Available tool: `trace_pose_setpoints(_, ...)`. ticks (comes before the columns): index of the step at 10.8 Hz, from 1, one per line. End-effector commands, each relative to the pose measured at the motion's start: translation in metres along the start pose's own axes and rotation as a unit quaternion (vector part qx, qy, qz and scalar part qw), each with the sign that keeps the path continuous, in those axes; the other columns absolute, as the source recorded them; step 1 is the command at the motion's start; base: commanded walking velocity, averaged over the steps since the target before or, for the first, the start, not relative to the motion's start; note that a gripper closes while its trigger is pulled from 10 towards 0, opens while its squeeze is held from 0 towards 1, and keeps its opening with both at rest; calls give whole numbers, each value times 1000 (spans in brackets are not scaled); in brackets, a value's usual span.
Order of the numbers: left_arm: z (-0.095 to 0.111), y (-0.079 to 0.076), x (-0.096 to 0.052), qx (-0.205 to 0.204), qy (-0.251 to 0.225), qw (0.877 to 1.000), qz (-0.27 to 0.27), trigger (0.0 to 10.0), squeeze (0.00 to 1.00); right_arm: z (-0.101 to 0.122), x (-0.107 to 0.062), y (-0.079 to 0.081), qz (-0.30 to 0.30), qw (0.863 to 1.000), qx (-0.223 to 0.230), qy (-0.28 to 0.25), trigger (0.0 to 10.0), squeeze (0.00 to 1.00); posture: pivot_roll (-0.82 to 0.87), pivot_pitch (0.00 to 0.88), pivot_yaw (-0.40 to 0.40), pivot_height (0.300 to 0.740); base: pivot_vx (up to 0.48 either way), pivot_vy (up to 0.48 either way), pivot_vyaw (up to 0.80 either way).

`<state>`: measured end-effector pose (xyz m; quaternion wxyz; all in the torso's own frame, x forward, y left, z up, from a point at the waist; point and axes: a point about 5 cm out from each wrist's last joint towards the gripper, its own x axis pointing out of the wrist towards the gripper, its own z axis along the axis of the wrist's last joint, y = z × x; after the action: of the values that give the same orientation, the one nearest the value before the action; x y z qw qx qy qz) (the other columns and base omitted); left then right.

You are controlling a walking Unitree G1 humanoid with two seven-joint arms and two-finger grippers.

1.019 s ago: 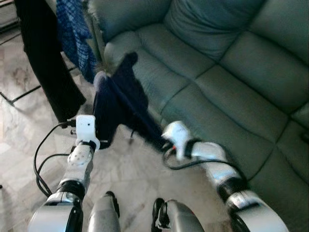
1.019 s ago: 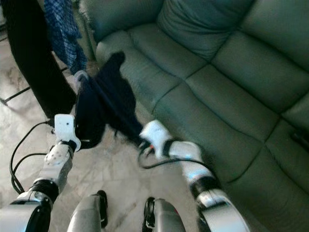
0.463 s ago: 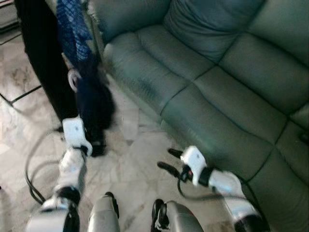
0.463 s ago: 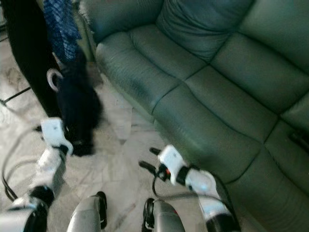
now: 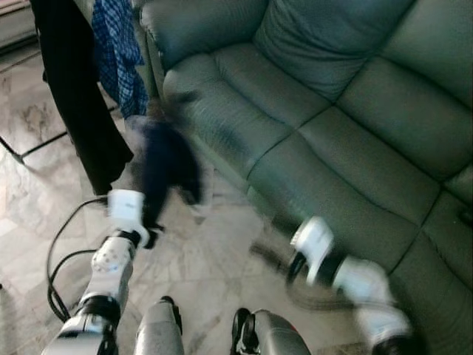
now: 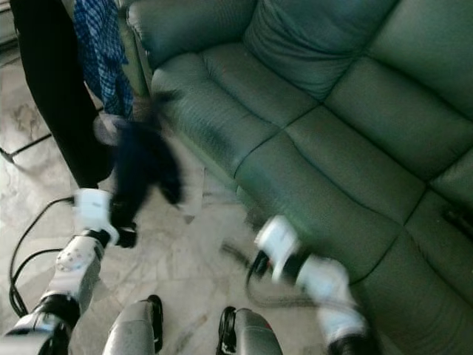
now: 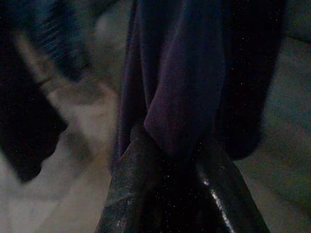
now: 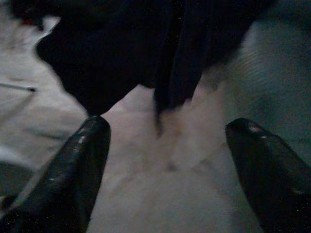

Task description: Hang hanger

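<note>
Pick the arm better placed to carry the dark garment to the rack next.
Left. The left gripper is shut on the dark garment, beside the hanging black and blue plaid clothes. The right gripper is open, empty, low by the sofa.

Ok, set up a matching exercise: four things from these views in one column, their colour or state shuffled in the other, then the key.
Things
1. left gripper
2. right gripper
3. sofa
4. checked shirt

States
A. green, beside the marble floor
B. open, holding nothing
C. blue, hanging next to a black garment
D. shut on the dark navy garment

Pairs: 1-D, 2-B, 3-A, 4-C
</note>
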<state>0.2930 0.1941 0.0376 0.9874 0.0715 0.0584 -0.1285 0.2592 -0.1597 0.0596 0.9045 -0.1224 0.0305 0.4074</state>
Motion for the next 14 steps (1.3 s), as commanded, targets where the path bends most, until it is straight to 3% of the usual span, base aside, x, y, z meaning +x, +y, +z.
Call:
trace_pose_setpoints(1,7,-6,-1,53,-16,996,-69,0,0,8,-9,-26,-40,999,-19,-4,10000,1000,9,116,-92,740,0,0,0)
trace_pose_setpoints(3,-1,-9,-6,63,12,992,-110,0,0,22,-15,-61,-84,996,-34,-2,10000,1000,5,114,-87,740,0,0,0)
trace_pose_setpoints(4,-7,-18,-12,91,30,979,-177,0,0,33,-21,-79,-79,996,-37,-5,10000,1000,1,118,-86,740,0,0,0)
trace_pose_setpoints(5,-12,-25,-19,131,43,961,-238,0,0,29,-24,-77,-2,1000,-4,21,10000,1000,-9,122,-76,740,0,0,0)
trace_pose_setpoints(6,-9,-34,-21,126,34,952,-276,0,0,20,-28,-74,50,997,-4,56,10000,1000,-10,123,-75,740,0,0,0)
trace_pose_setpoints(7,-4,-42,-25,144,17,934,-325,0,0,16,-31,-77,88,992,-7,88,10000,1000,-2,126,-76,740,0,0,0)
trace_pose_setpoints(8,-3,-43,-27,161,19,924,-347,0,0,24,-29,-79,125,989,16,80,10000,1000,3,126,-77,740,0,0,0)
trace_pose_setpoints(10,5,-48,-29,171,4,905,-390,0,0,31,-24,-82,189,976,7,105,10000,1000,6,128,-79,740,0,0,0)
trace_pose_setpoints(12,6,-53,-31,192,13,880,-434,0,0,36,-16,-78,253,957,-62,127,10000,0,10,131,-80,740,0,0,0)
trace_pose_setpoints(14,8,-61,-30,196,11,865,-462,0,0,31,-15,-71,313,932,-79,166,10000,0,1,141,-79,740,0,0,0)
